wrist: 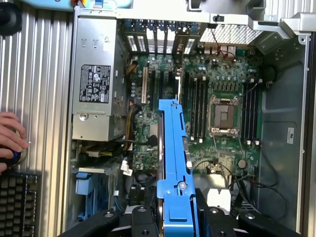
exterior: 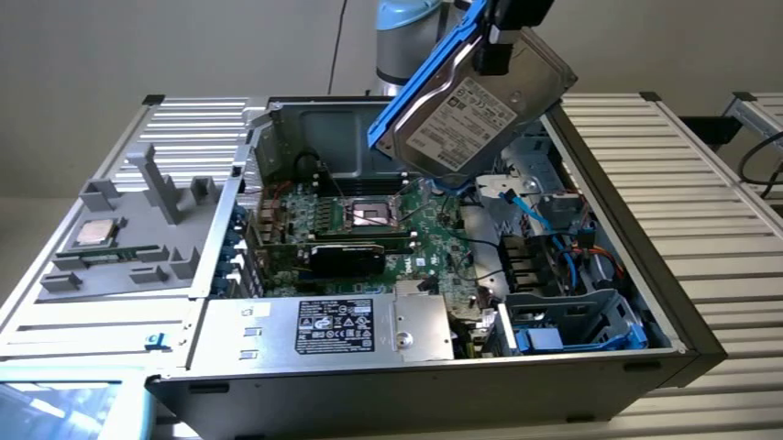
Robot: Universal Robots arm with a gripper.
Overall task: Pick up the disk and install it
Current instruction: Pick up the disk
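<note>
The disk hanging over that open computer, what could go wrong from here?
1. The gripper holds the disk by its upper end, tilted above the bare motherboard; a slip could drop it onto the CPU socket.
2. Loose blue cables beside the drive cage might snag it.
3. A person's hand rests near the case.

From the exterior view, the air over the open case (exterior: 404, 394) is occupied. Up there the hand (exterior: 500, 41) grips the disk (exterior: 471, 105), tilted. From the motherboard (exterior: 367, 215), the drive cage (exterior: 588, 307) sits open-topped at five o'clock. Blue cables (exterior: 529, 206) loop at three, and the power-supply box (exterior: 325, 325) blocks six. A person's hand (wrist: 11, 138) lies on the tabletop (wrist: 44, 74) just outside the case.
</note>
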